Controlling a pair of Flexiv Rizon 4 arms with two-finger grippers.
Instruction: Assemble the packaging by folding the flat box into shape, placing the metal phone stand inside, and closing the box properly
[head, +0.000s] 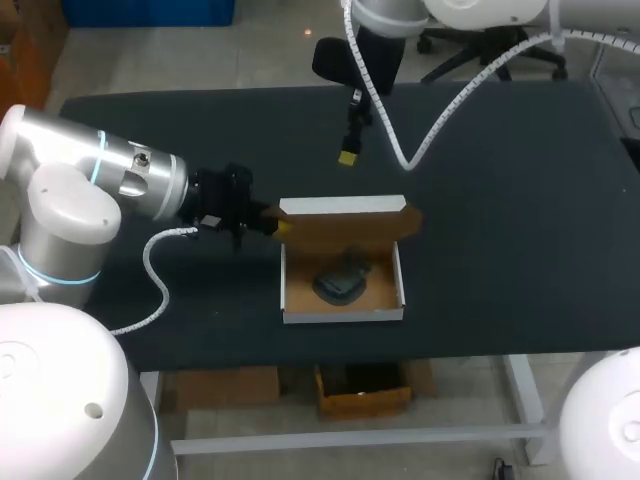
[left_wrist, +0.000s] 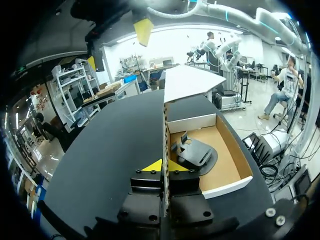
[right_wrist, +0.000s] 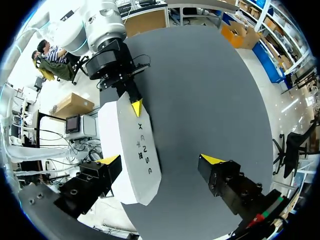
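On the bench (head: 500, 200), the left end effector (head: 274, 226) pinches the box (head: 343, 314), the right end effector (right_wrist: 161, 160) hangs open, and a crooked push could crush the lid (head: 340, 207) onto the phone stand (head: 343, 280) inside.

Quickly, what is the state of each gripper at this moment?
Left gripper: closed on the left edge of the box's raised lid.
Right gripper: open, holding nothing, above the box.
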